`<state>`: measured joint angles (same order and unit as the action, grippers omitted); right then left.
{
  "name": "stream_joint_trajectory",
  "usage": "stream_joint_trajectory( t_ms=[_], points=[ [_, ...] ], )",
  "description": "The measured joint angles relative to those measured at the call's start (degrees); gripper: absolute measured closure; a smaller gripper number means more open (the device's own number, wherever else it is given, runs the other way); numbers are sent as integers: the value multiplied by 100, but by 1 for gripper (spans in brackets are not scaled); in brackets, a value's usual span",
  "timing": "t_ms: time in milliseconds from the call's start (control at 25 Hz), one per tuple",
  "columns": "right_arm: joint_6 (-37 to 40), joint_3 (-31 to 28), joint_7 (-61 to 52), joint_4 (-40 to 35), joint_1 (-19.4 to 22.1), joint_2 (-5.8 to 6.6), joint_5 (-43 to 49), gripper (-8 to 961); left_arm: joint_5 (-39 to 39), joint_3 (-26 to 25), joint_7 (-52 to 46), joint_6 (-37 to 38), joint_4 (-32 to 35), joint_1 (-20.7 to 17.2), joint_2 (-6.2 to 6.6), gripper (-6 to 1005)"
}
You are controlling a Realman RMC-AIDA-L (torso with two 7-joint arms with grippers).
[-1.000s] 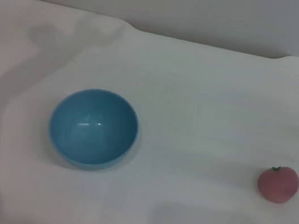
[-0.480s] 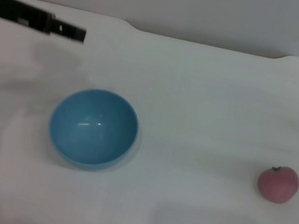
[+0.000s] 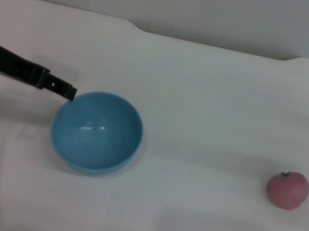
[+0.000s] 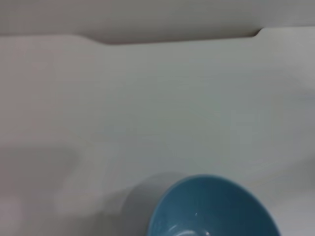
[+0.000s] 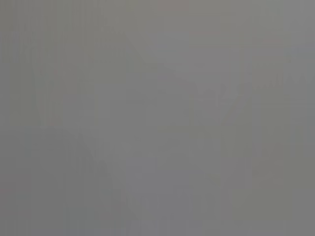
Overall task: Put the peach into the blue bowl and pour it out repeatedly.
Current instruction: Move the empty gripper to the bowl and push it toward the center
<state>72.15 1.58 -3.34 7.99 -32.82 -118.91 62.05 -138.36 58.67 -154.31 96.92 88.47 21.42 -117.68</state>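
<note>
Right wrist cam: uniform grey, w/ no obj or edge discernible.

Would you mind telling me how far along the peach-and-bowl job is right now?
Nothing looks done: the peach sits on the table far to the right of the empty blue bowl. In hand: the left gripper is coming down toward the bowl's far-left rim. Left: putting the peach in and every pour.

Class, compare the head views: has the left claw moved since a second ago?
Yes. The left claw has come in from the robot's left and lowered toward the blue bowl, still well above its rim.
</note>
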Motion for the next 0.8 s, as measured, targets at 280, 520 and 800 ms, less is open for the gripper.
stream_joint_trajectory(
  t_ms=[280, 520, 800],
  points=[
    [-9, 0, 3, -10, -43, 0, 15, 458, -81, 50, 79, -91, -582, 99, 0, 203],
    [-9, 0, 3, -9, -81, 0, 15, 459, -94, 94, 256, -486, -1152, 209, 19, 204],
    [-9, 0, 3, -7, -54, -8, -2, 461, -291, 93, 533, -979, -1680, 352, 18, 203]
  ],
)
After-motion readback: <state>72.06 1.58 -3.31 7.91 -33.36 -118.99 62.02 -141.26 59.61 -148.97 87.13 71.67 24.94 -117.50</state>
